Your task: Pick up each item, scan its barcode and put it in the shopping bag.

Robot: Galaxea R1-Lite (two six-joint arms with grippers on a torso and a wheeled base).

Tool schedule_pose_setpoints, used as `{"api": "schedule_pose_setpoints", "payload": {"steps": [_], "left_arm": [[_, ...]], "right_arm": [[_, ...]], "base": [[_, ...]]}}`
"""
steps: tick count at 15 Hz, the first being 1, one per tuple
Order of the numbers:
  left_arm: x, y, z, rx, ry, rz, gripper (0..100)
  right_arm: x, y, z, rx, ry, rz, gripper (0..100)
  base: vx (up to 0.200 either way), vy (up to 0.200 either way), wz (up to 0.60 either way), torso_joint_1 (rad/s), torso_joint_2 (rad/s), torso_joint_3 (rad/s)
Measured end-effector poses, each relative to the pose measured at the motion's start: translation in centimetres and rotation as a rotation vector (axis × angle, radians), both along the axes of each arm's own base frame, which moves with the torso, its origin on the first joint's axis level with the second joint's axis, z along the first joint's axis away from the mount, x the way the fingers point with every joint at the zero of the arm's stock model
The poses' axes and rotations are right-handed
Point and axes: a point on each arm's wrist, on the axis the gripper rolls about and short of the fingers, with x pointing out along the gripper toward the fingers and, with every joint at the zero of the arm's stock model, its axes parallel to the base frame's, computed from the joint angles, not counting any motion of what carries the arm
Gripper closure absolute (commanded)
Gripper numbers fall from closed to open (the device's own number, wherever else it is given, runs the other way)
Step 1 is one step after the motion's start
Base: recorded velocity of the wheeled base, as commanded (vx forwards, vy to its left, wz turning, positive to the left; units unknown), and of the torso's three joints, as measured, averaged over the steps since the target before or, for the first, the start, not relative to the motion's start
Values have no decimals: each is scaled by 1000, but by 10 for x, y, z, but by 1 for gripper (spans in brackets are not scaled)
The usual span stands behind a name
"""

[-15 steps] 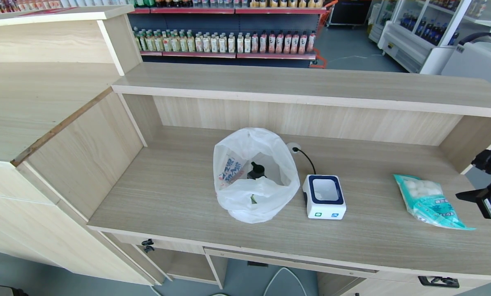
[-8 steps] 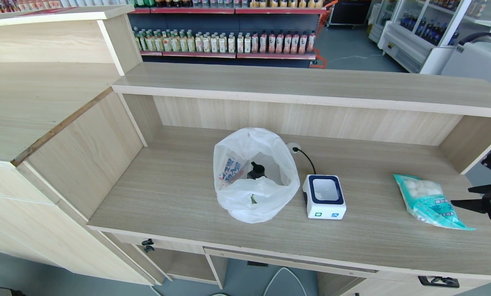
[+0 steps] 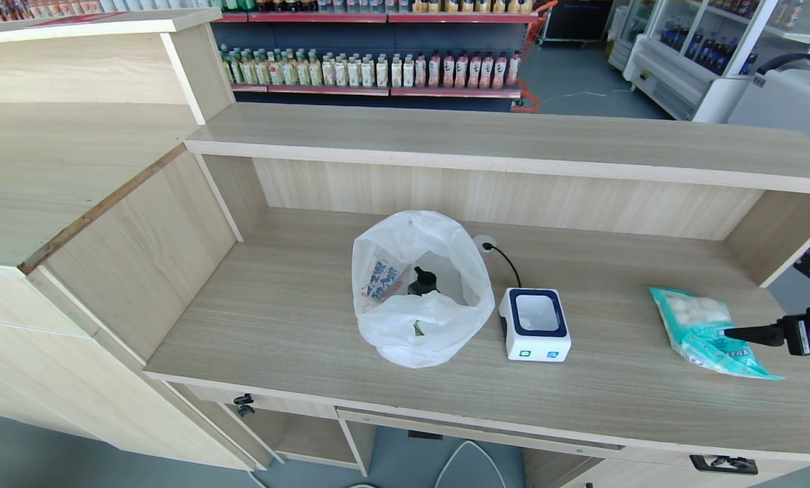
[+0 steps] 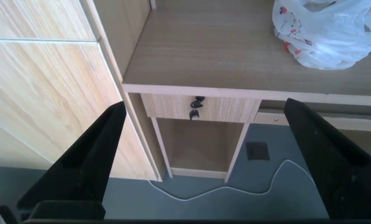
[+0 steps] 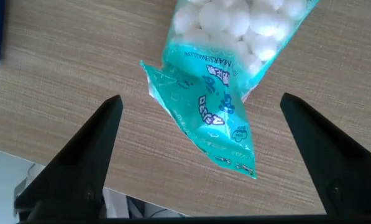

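Step in hand: pick-up of the last loose item is judged to be starting. On the long light-wood counter (image 3: 296, 318) the thin white plastic shopping bag (image 3: 432, 325) is already loaded. The teal plastic packet of white marshmallows (image 3: 699, 325) lies flat near the right end and is not yet grasped.
Grip state: the right gripper (image 5: 201, 102) is held over the packet with its jaws spread wide, one finger to each side. Nothing is gripped.
Next move: a descent over the middle of the packet and a firm closing are called for. The film looks slippery and the filling soft, so a pinch at a corner could slip. Afterwards the barcode side should be turned to the scanner window.
Counter: one.
Shopping bag: one, standing open at mid-counter, well apart from the packet.
Teal packet: one.
Scanner: one white box-shaped barcode scanner with a dark blue frame (image 3: 535, 324). It is placed just right of the bag, between bag and packet, with one black cable (image 3: 506, 261) behind it.
Items in the bag: two can be counted, a printed snack packet (image 3: 379, 283) and a black pump top (image 3: 423, 280). A green piece is too hidden to name.
Grippers: two. The left gripper (image 4: 204, 106) is spread wide and empty, off the counter before its left front edge.
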Motion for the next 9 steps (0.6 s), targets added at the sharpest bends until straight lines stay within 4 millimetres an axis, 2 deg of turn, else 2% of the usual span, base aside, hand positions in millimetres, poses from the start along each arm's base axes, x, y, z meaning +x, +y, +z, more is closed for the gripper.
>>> {"api": "schedule_pose_setpoints", "payload": {"steps": [9], "left_arm": [[0, 0, 0, 0, 0, 0, 0]], "right_arm": [[31, -13, -29, 138, 63, -80, 0]], "base": [[0, 0, 0, 0, 0, 0]]}}
